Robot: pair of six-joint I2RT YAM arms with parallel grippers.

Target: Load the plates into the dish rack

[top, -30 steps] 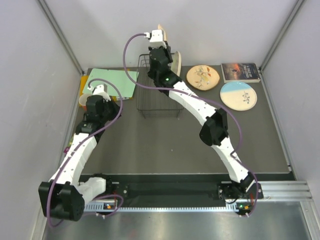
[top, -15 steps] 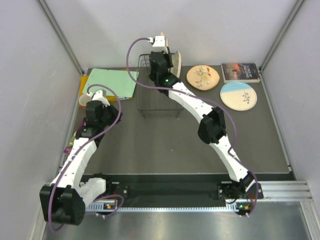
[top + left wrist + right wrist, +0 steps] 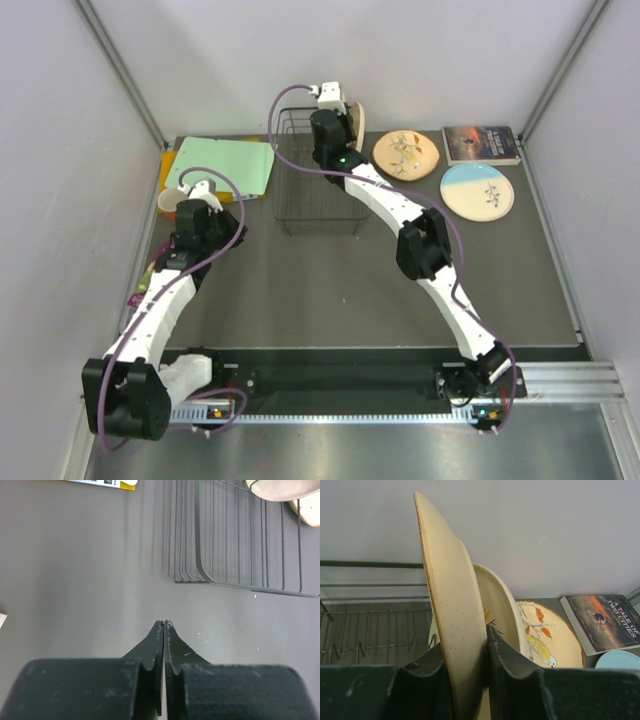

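Cream and speckled, the plain plate (image 3: 451, 610) stood on edge, clamped in the right end effector (image 3: 465, 647) over the far end of the wire dish rack (image 3: 315, 205), apparently so it could slot in beside the second plate (image 3: 502, 605) upright just behind it, while the left end effector (image 3: 163, 625), pressed together and empty, hung over the bench (image 3: 75, 580).

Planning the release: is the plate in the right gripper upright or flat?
Upright, slightly tilted: the cream plate stands on edge, rim pinched between the right gripper's fingers.
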